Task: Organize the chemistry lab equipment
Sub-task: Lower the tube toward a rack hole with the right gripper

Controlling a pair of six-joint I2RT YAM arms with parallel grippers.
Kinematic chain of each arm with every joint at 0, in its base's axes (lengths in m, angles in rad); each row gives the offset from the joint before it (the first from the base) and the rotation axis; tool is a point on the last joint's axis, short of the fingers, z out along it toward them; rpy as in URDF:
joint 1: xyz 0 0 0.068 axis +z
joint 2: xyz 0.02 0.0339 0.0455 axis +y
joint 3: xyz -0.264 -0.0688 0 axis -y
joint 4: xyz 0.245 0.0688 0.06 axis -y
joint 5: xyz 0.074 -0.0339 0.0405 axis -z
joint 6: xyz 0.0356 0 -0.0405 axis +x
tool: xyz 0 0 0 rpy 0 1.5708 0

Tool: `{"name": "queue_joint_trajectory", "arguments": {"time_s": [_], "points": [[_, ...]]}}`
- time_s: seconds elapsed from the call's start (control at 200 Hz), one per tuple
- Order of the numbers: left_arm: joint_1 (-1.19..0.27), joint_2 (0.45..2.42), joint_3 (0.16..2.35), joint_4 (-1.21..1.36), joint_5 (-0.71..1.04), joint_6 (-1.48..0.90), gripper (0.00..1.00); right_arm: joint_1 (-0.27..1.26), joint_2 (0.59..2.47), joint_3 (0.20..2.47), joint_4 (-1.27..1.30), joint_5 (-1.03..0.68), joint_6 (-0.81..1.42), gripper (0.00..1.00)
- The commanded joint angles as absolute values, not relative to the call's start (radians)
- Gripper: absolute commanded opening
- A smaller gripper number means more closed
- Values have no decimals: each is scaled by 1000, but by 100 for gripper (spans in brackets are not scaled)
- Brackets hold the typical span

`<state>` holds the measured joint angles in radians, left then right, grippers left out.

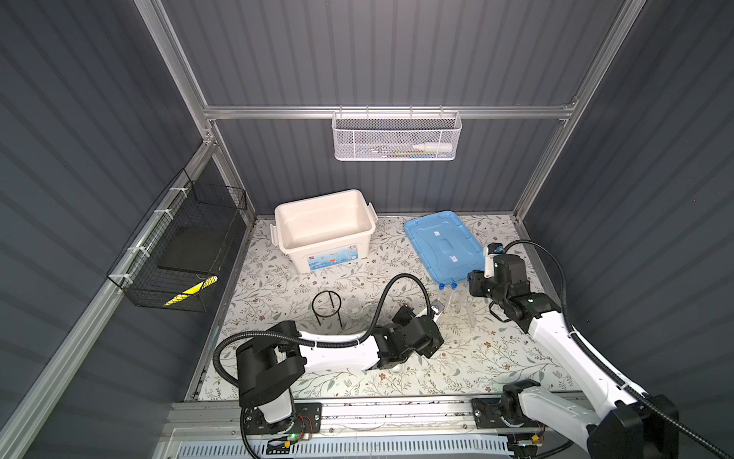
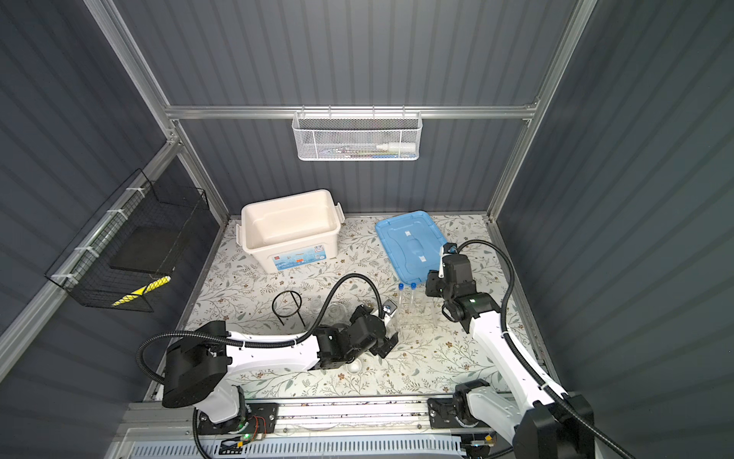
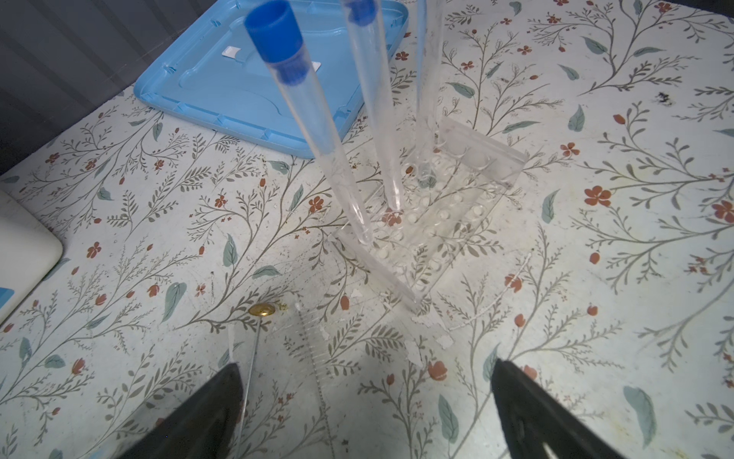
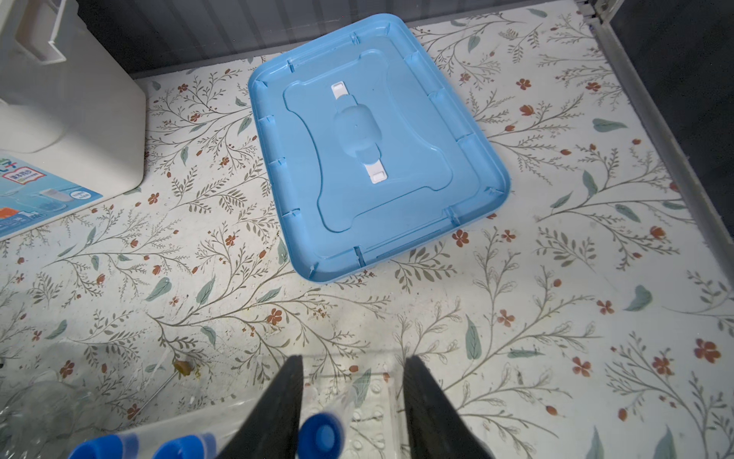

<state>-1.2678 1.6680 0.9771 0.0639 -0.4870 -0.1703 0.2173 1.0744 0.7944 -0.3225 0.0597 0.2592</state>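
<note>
My left gripper [image 3: 365,363] gapes empty before the clear tube rack [image 3: 482,159], mid-frame. My right gripper [image 4: 353,359], parted, loosely straddles a blue-capped test tube [image 4: 321,433] at the bottom edge. The storage box label [image 4: 39,194] is illegible.

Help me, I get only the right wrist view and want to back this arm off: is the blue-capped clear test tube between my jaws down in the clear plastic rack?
Observer: The left wrist view shows three clear test tubes with their lower ends down at the dimpled base of the clear plastic rack. The third's cap is out of frame, so it is likely yours.
Operator: How is the left arm placed?
Observer: The left gripper has its jaws wide open and empty, with the rack ahead of them.
Operator: What else needs sorting?
Observer: In both top views a black wire ring tripod stands on the floral table between the left arm and the open white storage box.
</note>
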Motion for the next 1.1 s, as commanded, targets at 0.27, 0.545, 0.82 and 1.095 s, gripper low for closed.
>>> {"name": "queue_joint_trajectory", "arguments": {"time_s": [0.27,0.545,0.82,1.095], "points": [[-1264,1680,982,56,-490,-196,100,209,1112,836,-366,-89,308,42],[-1264,1683,976,64,-489,-198,100,209,1094,833,-380,-113,338,38],[-1264,1681,969,70,-488,-198,100,209,1096,831,-383,-119,351,38],[-1263,1681,963,73,-489,-199,100,209,1095,827,-383,-117,354,37]]}}
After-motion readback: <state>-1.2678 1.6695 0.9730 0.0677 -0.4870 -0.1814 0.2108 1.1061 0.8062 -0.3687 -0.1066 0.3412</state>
